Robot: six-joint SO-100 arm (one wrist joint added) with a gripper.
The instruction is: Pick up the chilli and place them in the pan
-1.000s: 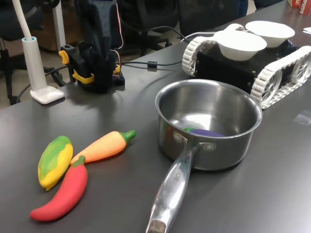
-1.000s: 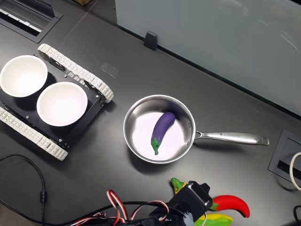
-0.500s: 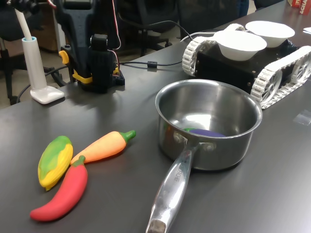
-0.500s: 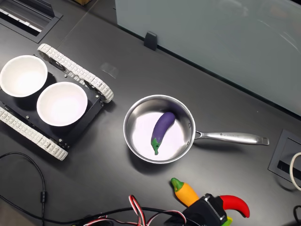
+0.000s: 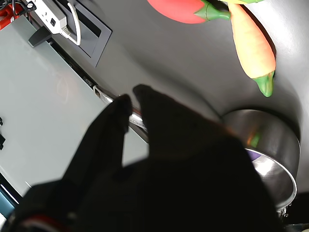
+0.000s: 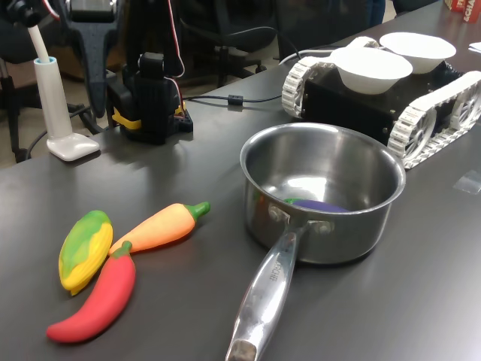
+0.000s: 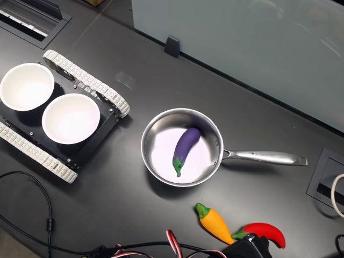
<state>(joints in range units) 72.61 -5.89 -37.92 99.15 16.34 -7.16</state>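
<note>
Arm has swung back toward the second exterior view's bottom edge, uncovering the carrot (image 7: 216,224). Fingers (image 5: 113,121) nearly pressed together, holding nothing. Chilli (image 6: 96,301) still on counter (image 6: 188,301); pan (image 7: 181,146) holds only an eggplant (image 7: 184,147).

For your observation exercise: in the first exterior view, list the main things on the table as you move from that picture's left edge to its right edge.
Corn cob → carrot → pan → tracked vehicle carrying two white bowls. The chilli overlaps the corn and carrot in this order, so it is left out.

In the second exterior view, the arm (image 7: 244,250) hides part of the chilli (image 7: 269,233).
</note>
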